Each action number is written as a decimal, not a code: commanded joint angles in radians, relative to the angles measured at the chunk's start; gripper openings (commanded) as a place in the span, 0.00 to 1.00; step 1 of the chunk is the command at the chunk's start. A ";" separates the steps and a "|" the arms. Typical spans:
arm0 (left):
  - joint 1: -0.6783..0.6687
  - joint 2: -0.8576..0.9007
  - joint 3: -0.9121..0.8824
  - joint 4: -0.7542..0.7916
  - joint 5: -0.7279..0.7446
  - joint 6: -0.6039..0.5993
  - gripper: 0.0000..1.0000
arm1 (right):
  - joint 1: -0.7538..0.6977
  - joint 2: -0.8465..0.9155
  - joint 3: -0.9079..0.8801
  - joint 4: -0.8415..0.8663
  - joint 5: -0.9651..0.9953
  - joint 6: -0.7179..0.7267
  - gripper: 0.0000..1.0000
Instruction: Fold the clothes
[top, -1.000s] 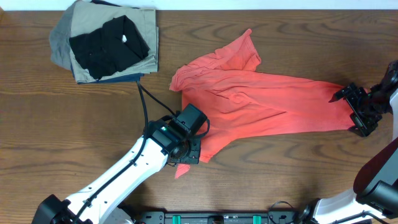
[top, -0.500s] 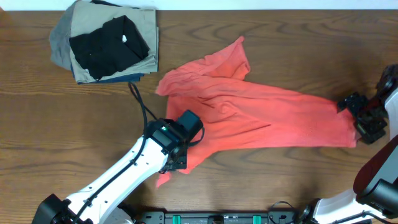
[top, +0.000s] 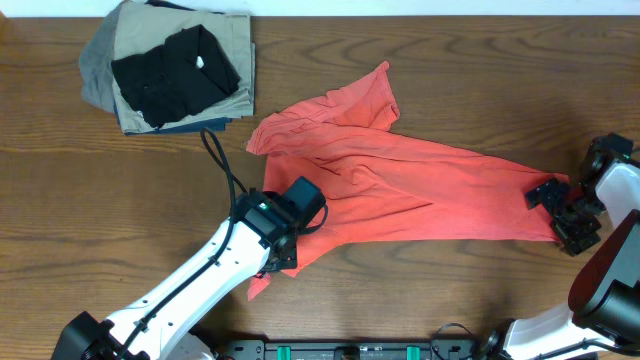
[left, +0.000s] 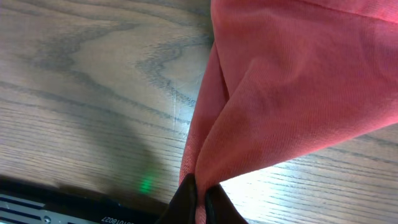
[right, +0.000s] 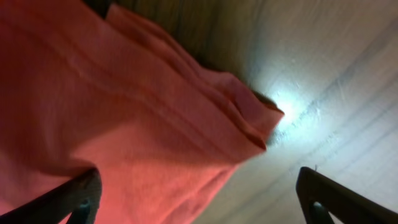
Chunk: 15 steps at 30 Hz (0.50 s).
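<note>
The clothes, one coral-red shirt (top: 400, 185), lie crumpled and stretched across the middle of the wooden table (top: 460, 70). My left gripper (top: 283, 255) is shut on the shirt's lower left fold. In the left wrist view the fabric (left: 292, 81) rises out of the pinched fingertips of that gripper (left: 200, 198). My right gripper (top: 560, 212) stands open at the shirt's right end. In the right wrist view the shirt's corner (right: 124, 112) lies between the wide-apart fingers (right: 84, 194), filling the left half of the gap of that gripper (right: 200, 199).
A pile of folded garments (top: 170, 70), black on khaki and grey, sits at the back left corner. The left arm's black cable (top: 222, 165) loops over the table between that pile and the shirt.
The left gripper has dragged the shirt left and toward the front edge. The right gripper, still open, drifted right, then came back down onto the shirt's right end.
</note>
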 joint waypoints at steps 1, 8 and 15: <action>0.004 0.004 0.009 -0.006 -0.023 -0.017 0.06 | 0.008 0.006 -0.017 0.034 0.046 0.018 0.93; 0.004 0.004 0.009 -0.003 -0.023 -0.017 0.06 | 0.008 0.006 -0.039 0.124 0.058 0.018 0.79; 0.004 0.004 0.009 0.006 -0.023 -0.017 0.06 | 0.008 0.006 -0.042 0.136 0.051 0.018 0.62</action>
